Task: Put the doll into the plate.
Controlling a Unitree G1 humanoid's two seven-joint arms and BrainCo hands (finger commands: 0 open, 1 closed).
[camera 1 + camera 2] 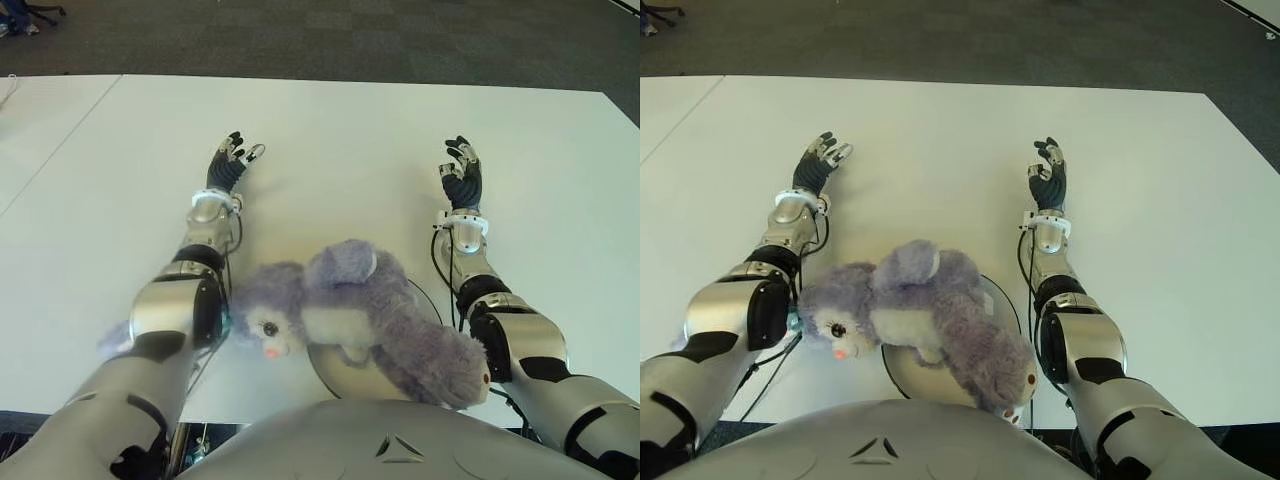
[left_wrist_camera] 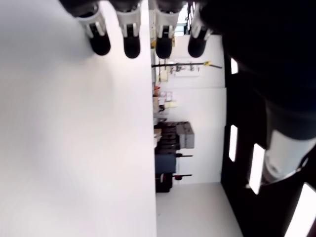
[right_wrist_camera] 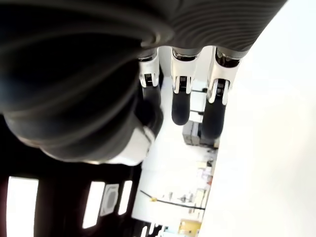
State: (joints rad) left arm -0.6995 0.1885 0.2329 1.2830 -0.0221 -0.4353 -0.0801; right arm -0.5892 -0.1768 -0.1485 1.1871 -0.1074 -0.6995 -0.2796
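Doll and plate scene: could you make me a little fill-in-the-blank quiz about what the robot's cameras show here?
1. The purple doll lies partly on the round ____, near the robot's body.
2. Both the left hand and the right hand are stretched forward and hold ____.
3. Everything sits on a ____ table.

Missing words: plate; nothing; white
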